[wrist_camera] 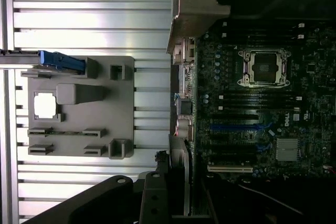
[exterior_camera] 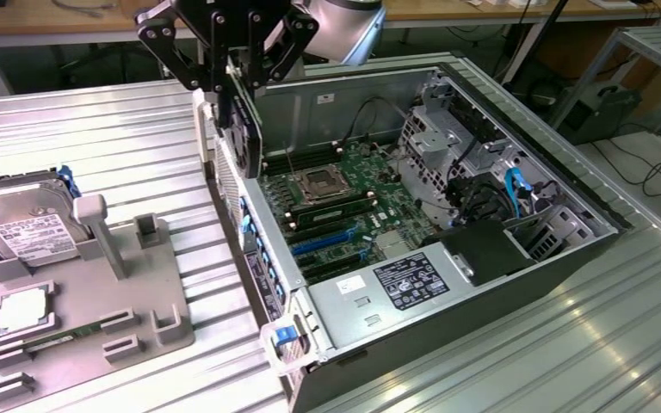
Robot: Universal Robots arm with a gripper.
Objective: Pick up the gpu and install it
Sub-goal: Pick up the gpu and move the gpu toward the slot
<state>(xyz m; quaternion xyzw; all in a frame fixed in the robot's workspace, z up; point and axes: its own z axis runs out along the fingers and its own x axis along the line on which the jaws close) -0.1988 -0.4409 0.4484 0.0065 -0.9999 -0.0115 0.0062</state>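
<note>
Ribbed aluminium tabletop, wooden workbenches and cables in the background. gpu hangs in the air, upright on edge, dark face toward the camera in the exterior view. It sits over the wall of the open computer case on the exterior view's left. Its lower end is close to that wall; contact cannot be told. It is not seated in any slot. Wrist view shows the gpu edge-on, a thin strip with silver metal along it, at the border between case and table. gripper is clamped on the card's upper part, black finger linkages on either side, grey arm body above. In the wrist view the gripper is a black mass right by the card. Inside the case, the green motherboard lies flat, with the empty CPU socket near its middle and the blue expansion slots beside it, all below and to the exterior view's right of the card. Silver-grey power supply with black label is at the case's near end. Well apart on the exterior view's left is a grey fixture tray. It holds the silver hard drive upright at the far end and the square processor chip flat in its pocket.
</note>
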